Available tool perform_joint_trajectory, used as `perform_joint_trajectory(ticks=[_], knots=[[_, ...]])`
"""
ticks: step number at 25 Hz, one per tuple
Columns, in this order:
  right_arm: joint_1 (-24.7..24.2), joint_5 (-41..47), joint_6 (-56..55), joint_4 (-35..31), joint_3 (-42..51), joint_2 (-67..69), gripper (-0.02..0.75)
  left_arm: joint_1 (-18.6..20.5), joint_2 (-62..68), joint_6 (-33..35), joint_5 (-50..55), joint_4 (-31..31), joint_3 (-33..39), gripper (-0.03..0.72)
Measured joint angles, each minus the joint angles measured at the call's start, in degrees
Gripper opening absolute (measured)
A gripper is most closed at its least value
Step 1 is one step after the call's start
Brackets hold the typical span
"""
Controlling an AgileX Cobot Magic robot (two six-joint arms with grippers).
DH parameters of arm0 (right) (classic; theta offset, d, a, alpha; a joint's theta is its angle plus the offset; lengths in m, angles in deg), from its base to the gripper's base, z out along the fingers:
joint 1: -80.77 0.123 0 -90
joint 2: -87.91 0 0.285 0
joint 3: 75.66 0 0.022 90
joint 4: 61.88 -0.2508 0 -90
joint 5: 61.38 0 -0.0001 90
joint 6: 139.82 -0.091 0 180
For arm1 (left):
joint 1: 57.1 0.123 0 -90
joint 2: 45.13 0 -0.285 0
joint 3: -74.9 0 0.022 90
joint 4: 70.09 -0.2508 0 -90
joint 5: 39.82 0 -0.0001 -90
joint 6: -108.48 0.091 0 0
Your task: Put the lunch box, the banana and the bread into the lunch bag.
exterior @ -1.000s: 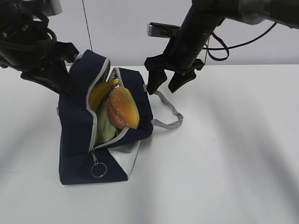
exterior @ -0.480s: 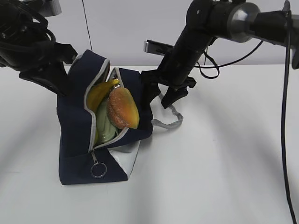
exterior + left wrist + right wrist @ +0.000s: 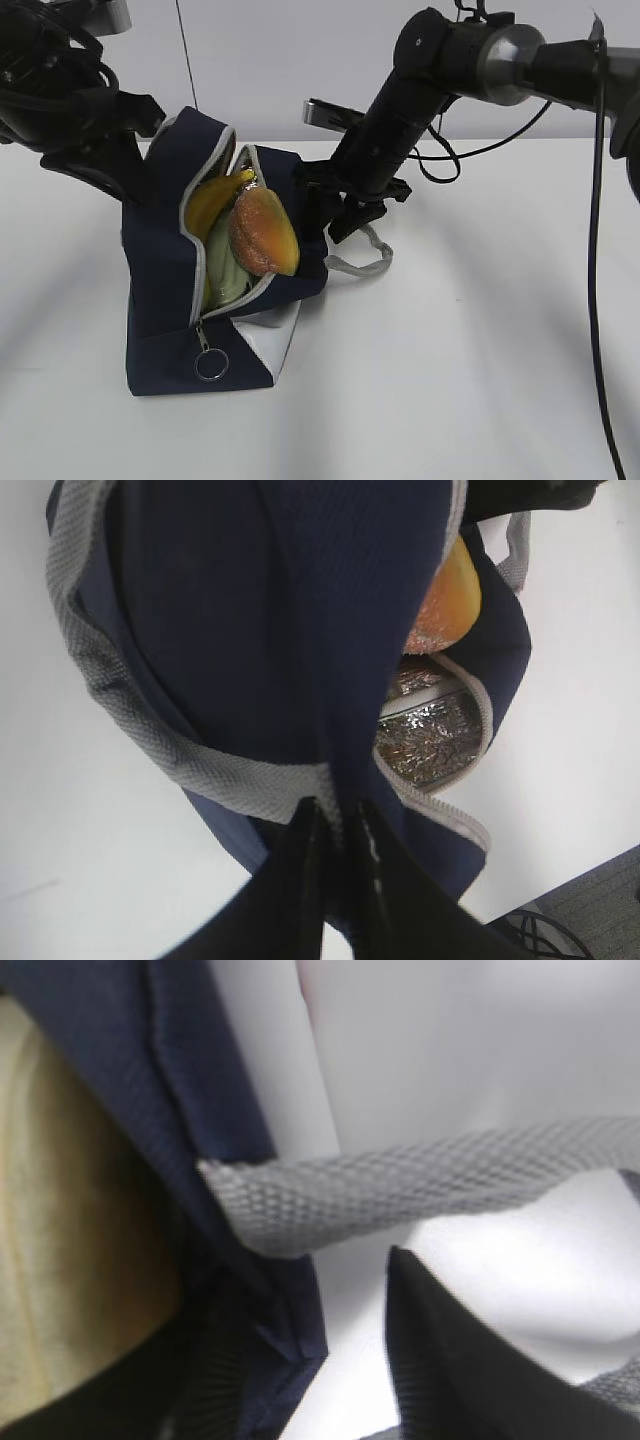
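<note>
White tabletop [image 3: 480,380] carries soft lunch bag [image 3: 160,330]; left fingers [image 3: 338,825] pinch its fabric, right fingers [image 3: 335,215] spread beside the strap [image 3: 365,262].

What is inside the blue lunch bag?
In the lunch bag you can see a yellow banana, a brown bread and the lunch box's green lid. Its silver lining shows too. The bottom is hidden.

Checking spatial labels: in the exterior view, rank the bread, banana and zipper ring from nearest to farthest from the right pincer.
From the right pincer:
1. Bread, just left of it in the bag's mouth.
2. Banana, farther left, behind the bread.
3. Zipper ring, low at the bag's front.
</note>
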Motion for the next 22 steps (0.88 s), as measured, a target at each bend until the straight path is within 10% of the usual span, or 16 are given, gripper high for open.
perform_joint_trajectory(ticks=[9, 22], knots=[[0.1, 0.0, 1.1, -1.0, 0.0, 0.7, 0.024, 0.0, 0.0, 0.0, -0.1, 0.0, 0.0, 0.027], [0.5, 1.1, -4.2, 13.6, -1.3, -8.3, 0.009, 0.0, 0.0, 2.2, -5.3, 6.8, 0.0, 0.027]])
